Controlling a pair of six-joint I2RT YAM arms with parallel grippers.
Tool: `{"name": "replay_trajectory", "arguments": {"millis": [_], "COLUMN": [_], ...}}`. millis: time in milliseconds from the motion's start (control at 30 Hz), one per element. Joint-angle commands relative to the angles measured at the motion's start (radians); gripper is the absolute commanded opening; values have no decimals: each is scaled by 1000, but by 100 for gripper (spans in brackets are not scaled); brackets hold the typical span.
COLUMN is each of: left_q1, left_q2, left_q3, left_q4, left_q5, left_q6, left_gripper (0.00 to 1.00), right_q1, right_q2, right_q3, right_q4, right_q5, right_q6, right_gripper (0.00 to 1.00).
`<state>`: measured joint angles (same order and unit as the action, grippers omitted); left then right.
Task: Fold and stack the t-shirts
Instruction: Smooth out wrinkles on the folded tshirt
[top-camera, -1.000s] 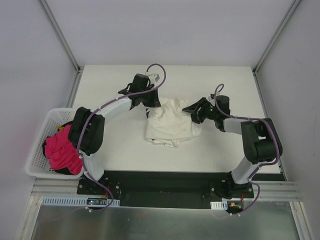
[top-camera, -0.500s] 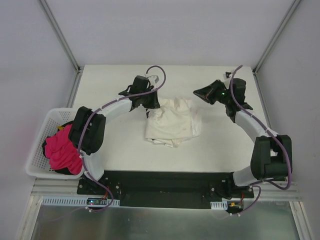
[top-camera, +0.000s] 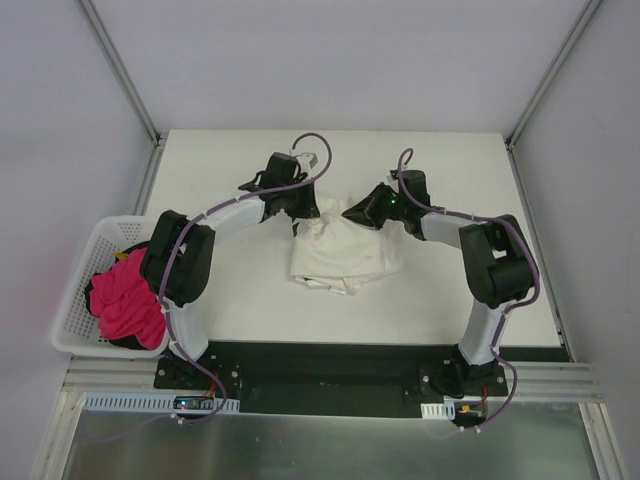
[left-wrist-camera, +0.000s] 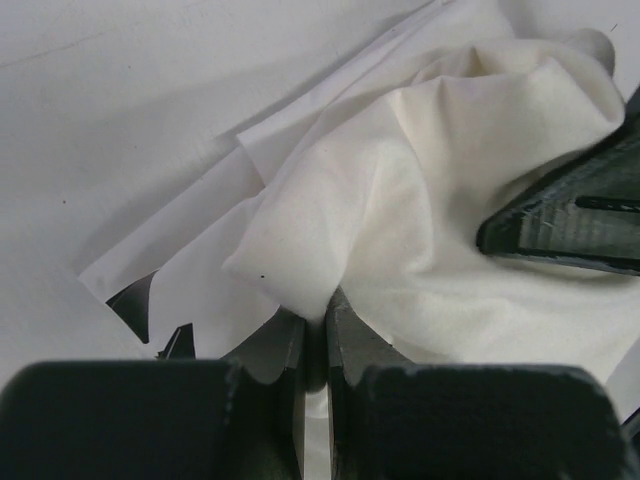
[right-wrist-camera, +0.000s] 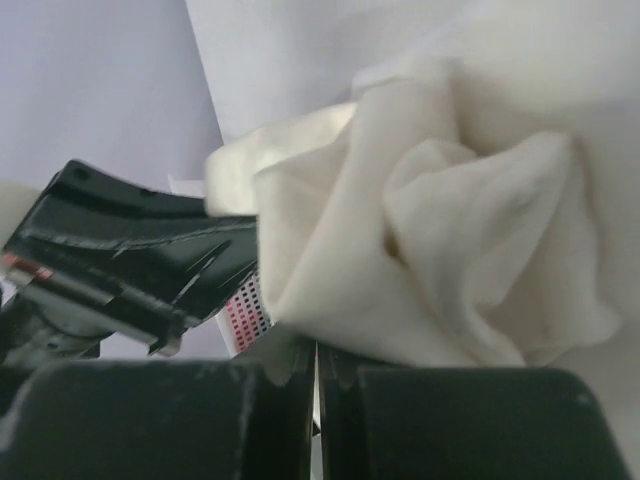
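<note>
Top external view: a cream-white t-shirt (top-camera: 345, 255) lies crumpled in a rough rectangle at mid-bench (top-camera: 250, 290), between the two arms. The left pincer (top-camera: 300, 212) is on the shirt's far left corner and the right pincer (top-camera: 358, 213) on its far edge, the two close together. A white basket (top-camera: 75, 290) sits at the bench's left edge and holds a pink cloth (top-camera: 125, 300).

Left wrist view: the left pincer (left-wrist-camera: 315, 318) has its fingers drawn together, clamped on a raised fold of the cream-white t-shirt (left-wrist-camera: 420, 200). Flat white layers lie beneath, with two small black shapes (left-wrist-camera: 135, 303) at their edge. The right pincer (left-wrist-camera: 570, 215) enters at right.

Right wrist view: the right pincer (right-wrist-camera: 316, 358) is closed tight on a bunched fold of the cream-white t-shirt (right-wrist-camera: 440, 200). The left pincer (right-wrist-camera: 120, 260) is just beside it. A small part of the white basket shows below, the pink cloth visible through its holes.
</note>
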<state>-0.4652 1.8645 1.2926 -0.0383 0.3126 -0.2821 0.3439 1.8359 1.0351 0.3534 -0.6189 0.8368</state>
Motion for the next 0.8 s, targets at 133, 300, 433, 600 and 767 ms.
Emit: {"name": "replay_trajectory", "arguments": {"millis": [133,300,433,600,767], "left_q1": [25,25,25,25,25], "left_q2": [-39,-45,-28,-13,-5], "left_q3": [-53,-59,-58,-52,-44], "left_q4": [-18,-31,-29,-29,-28], "left_q5": [-23,-47,-41,-30,-12], "left_q6": [12,23,21,14,8], "left_gripper": [0,0,0,0,0], "right_q1": [-39,-144,-198,-217,-214], "right_q2": [146,151,116,102,-21], "right_q3": [43,-29,-64,-46,-32], "right_q4": [117,130,136,130,98], "right_q5": [-10,27,53,36,25], "right_q6": [97,94,81,71,70], "right_gripper": [1,1,1,1,1]}}
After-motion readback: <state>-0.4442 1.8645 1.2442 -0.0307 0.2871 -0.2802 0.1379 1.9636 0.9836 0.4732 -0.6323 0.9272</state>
